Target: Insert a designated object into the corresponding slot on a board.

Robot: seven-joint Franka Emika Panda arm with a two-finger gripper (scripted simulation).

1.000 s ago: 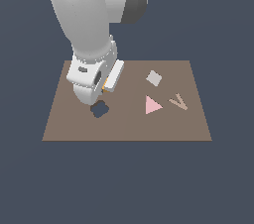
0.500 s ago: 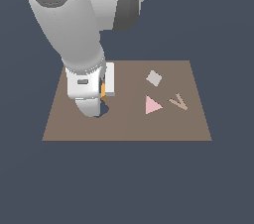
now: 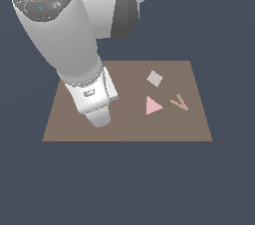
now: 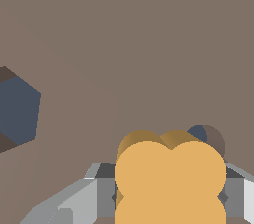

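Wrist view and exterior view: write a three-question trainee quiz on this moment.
1. True or false: the gripper holds the orange clover piece.
2. On the board, which sits nearest the pink triangle? A grey square B V-shaped piece C the arm
3. Fill in: the cutout seen in the wrist view apart from the piece is ____-sided.

Key: 1 true; 2 B; 3 six
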